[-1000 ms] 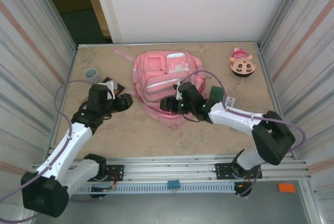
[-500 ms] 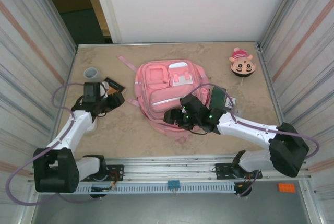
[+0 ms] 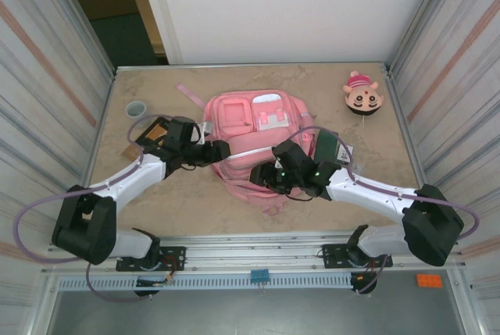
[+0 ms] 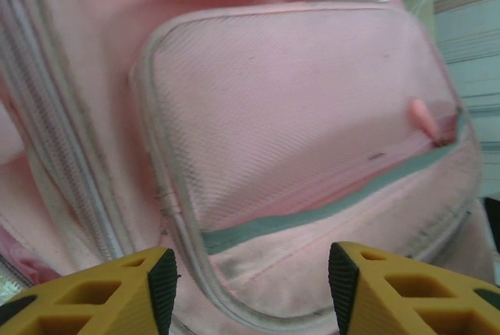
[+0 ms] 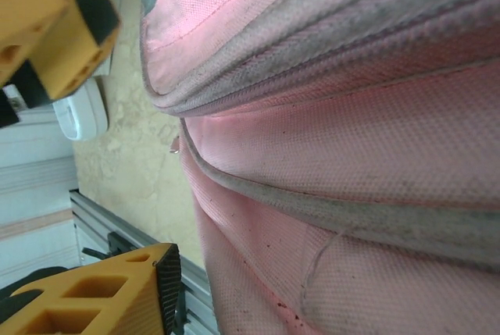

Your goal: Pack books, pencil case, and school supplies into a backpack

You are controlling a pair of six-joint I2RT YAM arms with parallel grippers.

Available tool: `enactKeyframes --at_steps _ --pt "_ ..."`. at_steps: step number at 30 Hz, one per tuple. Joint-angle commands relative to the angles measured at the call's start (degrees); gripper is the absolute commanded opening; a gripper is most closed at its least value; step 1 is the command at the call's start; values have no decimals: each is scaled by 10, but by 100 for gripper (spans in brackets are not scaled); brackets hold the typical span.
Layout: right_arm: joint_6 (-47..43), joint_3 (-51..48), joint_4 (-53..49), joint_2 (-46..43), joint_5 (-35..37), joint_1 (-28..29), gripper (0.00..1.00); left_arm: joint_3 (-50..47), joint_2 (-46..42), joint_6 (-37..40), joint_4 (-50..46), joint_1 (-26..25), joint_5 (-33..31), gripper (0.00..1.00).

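The pink backpack [image 3: 254,120] lies flat mid-table with its zipped front pockets facing up; its long axis runs from the far wall toward the arms, slightly slanted; the cloth is soft, with grey-edged zips and pale strips. The left gripper [image 4: 251,292] stands spread at its left flank, pinching nothing; the right gripper [image 5: 133,147] is spread too, at the near edge; the dark green pencil case [image 3: 326,147] lies just right of the bag.

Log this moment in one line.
left gripper: open, at backpack left side | right gripper: open, at backpack near edge | book, pencil case: on table, unpacked
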Motion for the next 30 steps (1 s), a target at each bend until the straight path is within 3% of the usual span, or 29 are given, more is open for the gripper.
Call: enactKeyframes --at_steps 1,13,15,16,18,24,30 --pt "-14 12 14 -13 -2 -5 50 5 14 -44 14 -11 3 55" --pt "-25 19 42 -2 -12 -6 48 -13 49 -93 57 -48 -52 54" --pt "-27 20 42 -1 -11 -6 48 -25 49 -117 89 -48 -52 41" --pt "-29 20 42 -1 -11 -7 48 -28 45 -129 102 -48 -55 23" --pt "-33 17 42 -3 -10 -9 50 -30 30 -157 116 -49 -64 2" --pt "-12 -31 67 -15 -31 -21 68 -11 -38 -214 136 -60 -106 0" --pt "33 -82 75 -40 -105 -34 76 7 -53 -231 149 -52 -120 0"
